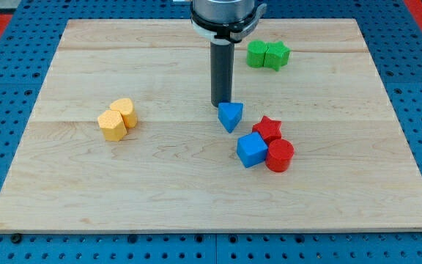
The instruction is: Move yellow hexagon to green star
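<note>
The yellow hexagon (111, 125) lies at the board's left, touching a second yellow block (124, 111) just above and to its right. The green star (276, 54) sits near the view's top right, touching a green block (256, 53) on its left. My tip (220, 103) is near the board's middle, right at the upper left edge of a blue triangle (231, 116). The tip is far to the right of the yellow hexagon and below and left of the green star.
A red star (267, 129), a blue cube (252, 149) and a red cylinder (279, 155) cluster below and right of the blue triangle. The wooden board (196, 198) rests on a blue pegboard surface.
</note>
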You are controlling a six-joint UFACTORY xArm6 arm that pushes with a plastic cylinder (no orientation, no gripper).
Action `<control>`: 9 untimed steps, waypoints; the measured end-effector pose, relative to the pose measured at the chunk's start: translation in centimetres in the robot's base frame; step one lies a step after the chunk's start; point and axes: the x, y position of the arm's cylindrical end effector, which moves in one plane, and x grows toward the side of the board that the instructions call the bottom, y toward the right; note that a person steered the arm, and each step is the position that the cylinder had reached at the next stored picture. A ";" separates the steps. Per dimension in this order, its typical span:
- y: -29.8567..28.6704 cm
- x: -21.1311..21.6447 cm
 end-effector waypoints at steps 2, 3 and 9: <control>3.0 2.8; 3.8 3.6; -16.5 8.5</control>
